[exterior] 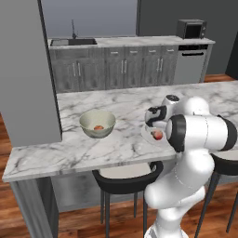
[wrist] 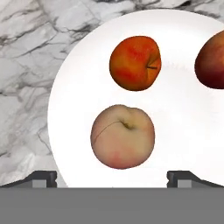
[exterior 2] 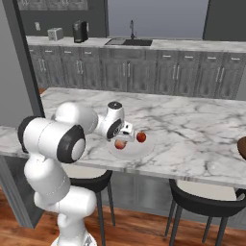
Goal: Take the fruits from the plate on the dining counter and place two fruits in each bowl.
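Your gripper [wrist: 112, 177] hangs over the white plate [wrist: 183, 131] on the marble table [exterior: 116, 139], fingers [wrist: 41, 178] spread wide and holding nothing. Between them lies a pale peach [wrist: 123, 136]; beyond it an orange-red apple [wrist: 135, 63] and a darker red fruit [wrist: 211, 61]. The pale bowl [exterior: 97, 123], well to the left, holds one fruit [exterior: 98, 127]. Nothing blocks the peach.

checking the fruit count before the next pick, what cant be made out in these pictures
- Dark red fruit: hand view, cut off by the right edge.
- Plate: left base view, mostly hidden by the arm.
- Brown bowl: right base view, cut by the right edge; contents unseen.
- Fingers: hand view, only tips visible.
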